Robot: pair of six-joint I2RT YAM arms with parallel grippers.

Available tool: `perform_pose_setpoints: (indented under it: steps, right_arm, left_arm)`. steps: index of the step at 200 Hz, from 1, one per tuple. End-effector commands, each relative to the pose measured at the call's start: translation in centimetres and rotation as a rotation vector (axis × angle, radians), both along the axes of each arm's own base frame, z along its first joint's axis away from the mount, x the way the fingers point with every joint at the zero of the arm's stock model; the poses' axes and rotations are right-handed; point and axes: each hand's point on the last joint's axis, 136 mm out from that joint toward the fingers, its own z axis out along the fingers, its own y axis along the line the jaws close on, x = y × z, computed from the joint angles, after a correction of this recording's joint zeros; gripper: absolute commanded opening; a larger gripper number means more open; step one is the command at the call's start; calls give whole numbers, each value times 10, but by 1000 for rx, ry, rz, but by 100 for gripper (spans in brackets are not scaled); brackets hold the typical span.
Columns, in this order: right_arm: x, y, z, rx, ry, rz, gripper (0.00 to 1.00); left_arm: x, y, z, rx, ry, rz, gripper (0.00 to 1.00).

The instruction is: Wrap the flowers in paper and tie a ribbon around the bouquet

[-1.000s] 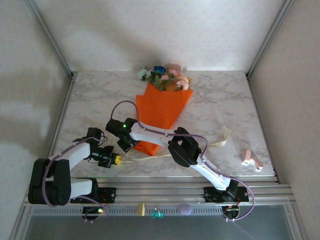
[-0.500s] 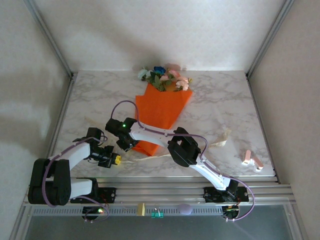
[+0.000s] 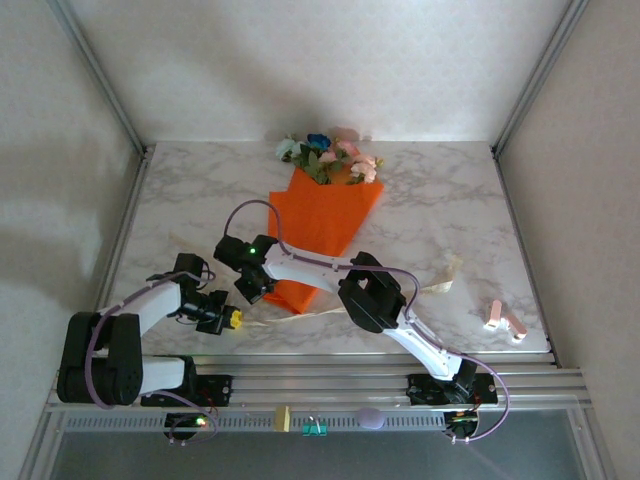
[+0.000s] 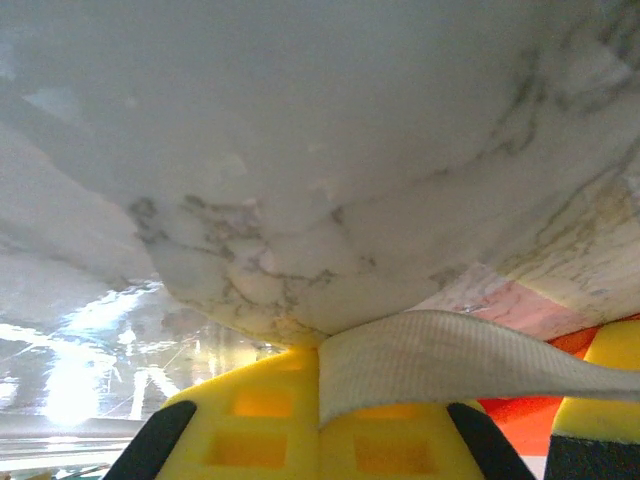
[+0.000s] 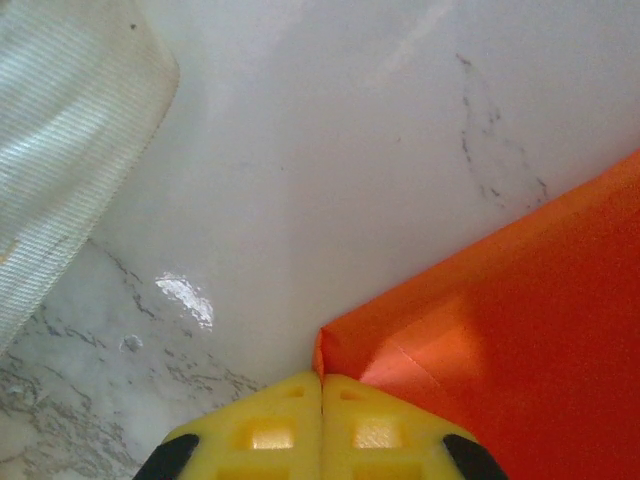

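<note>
My right claw [image 5: 322,380] clenches the orange paper [image 5: 500,330] corner at bottom center. My left claw [image 4: 322,400] grips the ribbon [image 4: 440,355]. The bouquet [image 3: 325,225] lies mid-frame, long axis near vertical, flowers [image 3: 328,155] pointing up-frame.

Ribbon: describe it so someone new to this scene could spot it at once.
On the marble table, look along the near edge, in front of the orange paper cone. The ribbon is the cream strip running from the left pincer, which clamps it, rightward to a curled tip. Unlike the round purple cables, it is pale, flat and lies on the tabletop.
</note>
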Motion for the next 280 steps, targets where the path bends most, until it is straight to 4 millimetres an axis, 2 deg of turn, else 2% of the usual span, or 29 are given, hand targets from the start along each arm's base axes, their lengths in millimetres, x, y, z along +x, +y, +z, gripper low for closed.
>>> perform_pose_setpoints:
  steps: [1, 31, 61, 88, 124, 148, 173, 195, 213, 240, 274, 280]
  right_arm:
    - [10, -31, -1, -78, 6, -22, 0]
    - [21, -41, 43, 6, -3, -38, 0]
    - [14, -48, 65, 32, 16, -4, 0]
    - [8, -54, 74, 36, 26, 0, 0]
    - [-3, -59, 82, 42, 49, 2, 0]
    - [-9, -63, 87, 38, 53, -1, 0]
    - [-15, -62, 91, 49, 66, -5, 0]
    - [-23, -60, 92, 48, 69, 6, 0]
    - [-27, -58, 94, 49, 71, 9, 0]
    - [-29, -55, 94, 53, 76, 12, 0]
    - [-44, -52, 65, 31, 143, 15, 0]
    - [-46, -52, 59, 27, 161, 9, 6]
  left_arm:
    - [51, 37, -37, 260, -223, 7, 0]
    - [78, 21, -31, 227, -274, -33, 0]
    - [110, 8, -37, 202, -299, -70, 0]
    - [152, -3, -38, 176, -339, -83, 0]
    - [232, -9, -18, 169, -461, -41, 0]
    - [277, -13, -8, 158, -514, -17, 0]
    - [312, -21, -4, 119, -554, 9, 0]
    - [338, -23, 10, 102, -606, 32, 0]
    - [352, -26, 20, 94, -630, 31, 0]
    - [355, -28, 18, 81, -625, 27, 0]
    - [350, -28, 27, 75, -647, 32, 0]
    - [348, -29, 28, 71, -647, 26, 0]
